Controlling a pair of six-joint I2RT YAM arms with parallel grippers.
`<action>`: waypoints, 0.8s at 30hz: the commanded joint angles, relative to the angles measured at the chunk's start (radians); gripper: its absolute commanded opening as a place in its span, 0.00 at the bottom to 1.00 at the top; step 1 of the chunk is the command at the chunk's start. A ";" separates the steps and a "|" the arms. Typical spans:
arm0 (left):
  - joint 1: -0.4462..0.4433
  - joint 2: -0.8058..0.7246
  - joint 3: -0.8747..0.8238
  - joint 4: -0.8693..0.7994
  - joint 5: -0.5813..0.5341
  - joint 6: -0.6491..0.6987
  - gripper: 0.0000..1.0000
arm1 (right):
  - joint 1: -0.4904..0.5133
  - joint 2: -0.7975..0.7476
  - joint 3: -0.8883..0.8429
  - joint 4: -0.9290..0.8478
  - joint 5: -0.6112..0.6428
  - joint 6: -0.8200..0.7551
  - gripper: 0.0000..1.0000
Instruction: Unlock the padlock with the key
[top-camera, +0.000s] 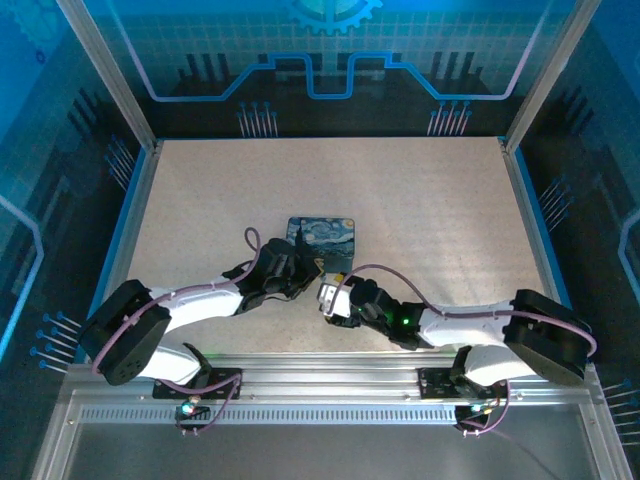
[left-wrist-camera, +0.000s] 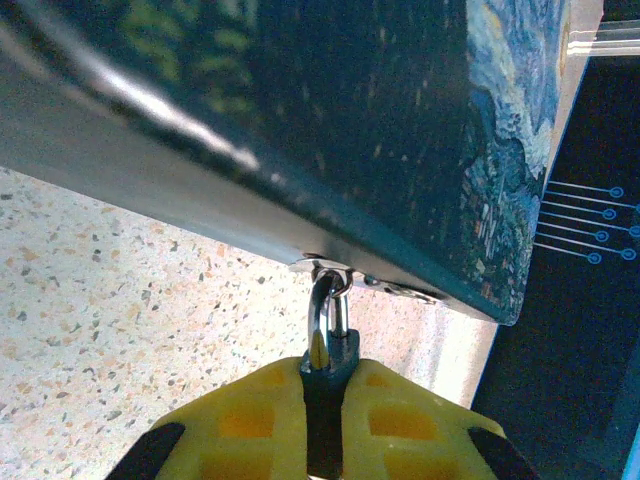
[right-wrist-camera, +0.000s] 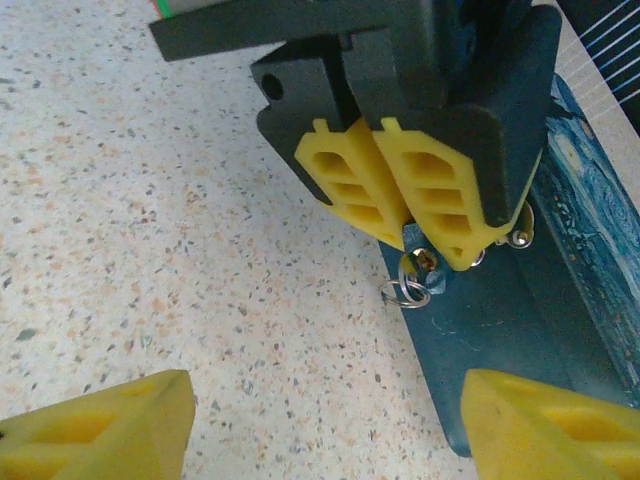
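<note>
Close up, the left gripper (left-wrist-camera: 330, 378) is clamped on the padlock (left-wrist-camera: 333, 338), whose silver shackle hangs through a hasp (left-wrist-camera: 345, 272) on the edge of the Starry Night tin box (left-wrist-camera: 400, 120). Just beside it, the right gripper (right-wrist-camera: 325, 430) hovers with jaws wide apart and empty. A small wire ring (right-wrist-camera: 405, 292) dangles under the lock; whether the key is there I cannot tell.

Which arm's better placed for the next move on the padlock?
Right. The right gripper is open, empty, facing the padlock; the left gripper is shut on it at the box.

left gripper (right-wrist-camera: 400, 210) on padlock (left-wrist-camera: 329, 350) blocks tin box (top-camera: 325, 238) front; table (top-camera: 430, 200) free right + far side
</note>
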 joint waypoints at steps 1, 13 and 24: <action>-0.005 -0.032 0.033 -0.009 0.021 -0.004 0.05 | 0.007 0.041 0.030 0.126 0.029 0.031 0.68; -0.006 -0.033 0.030 -0.008 0.019 -0.002 0.05 | -0.013 0.111 0.053 0.182 0.060 0.059 0.47; -0.006 -0.029 0.028 -0.003 0.021 -0.005 0.05 | -0.021 0.152 0.075 0.204 0.072 0.070 0.30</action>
